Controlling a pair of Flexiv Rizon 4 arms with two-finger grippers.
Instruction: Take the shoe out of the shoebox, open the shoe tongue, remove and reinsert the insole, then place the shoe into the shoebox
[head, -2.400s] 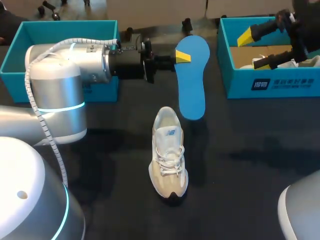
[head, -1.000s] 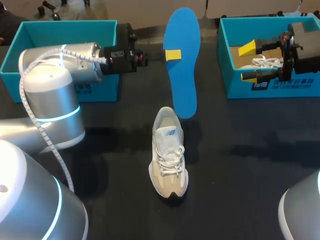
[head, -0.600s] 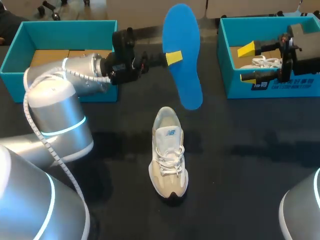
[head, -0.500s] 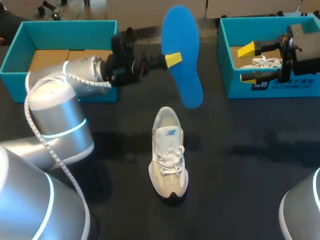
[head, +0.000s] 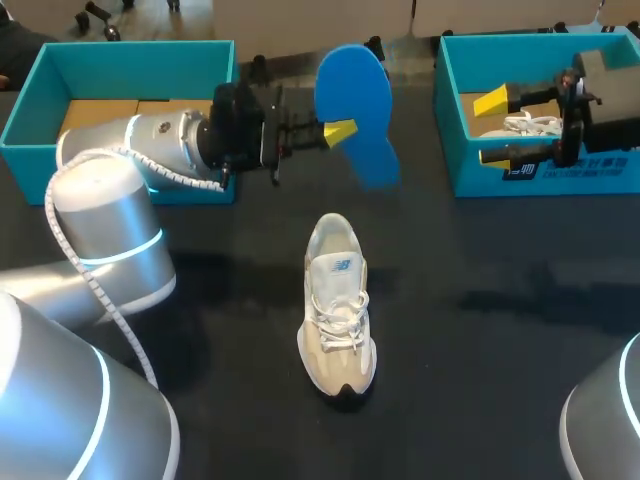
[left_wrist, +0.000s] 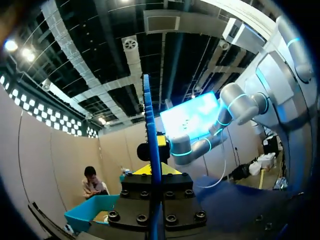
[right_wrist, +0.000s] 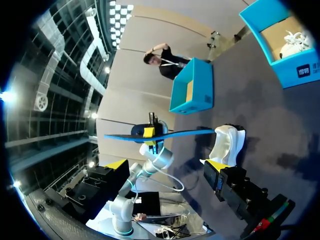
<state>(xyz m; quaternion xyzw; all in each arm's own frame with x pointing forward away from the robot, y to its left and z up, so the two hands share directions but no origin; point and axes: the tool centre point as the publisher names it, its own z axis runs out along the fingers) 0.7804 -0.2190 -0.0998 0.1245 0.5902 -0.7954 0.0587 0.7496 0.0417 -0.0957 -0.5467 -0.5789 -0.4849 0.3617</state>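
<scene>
Left claw (head: 340, 132) clamps blue insole (head: 355, 92) aloft beyond shoe (head: 338, 305); right claw (head: 495, 128) gaping over shoebox (head: 470, 172).

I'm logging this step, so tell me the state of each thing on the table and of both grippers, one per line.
insole: out of the shoe, held in the air.
shoe: upright, laced, nothing touching it.
left shoebox: open, no shoe seen inside.
right shoebox: open, second shoe inside.
left gripper: shut on the insole.
right gripper: open, empty, over the right shoebox.

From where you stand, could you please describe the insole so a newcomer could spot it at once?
Between the two teal boxes, the left gripper holds the insole in the air beyond the beige shoe. It alone is flat, blue and foot-shaped.
</scene>
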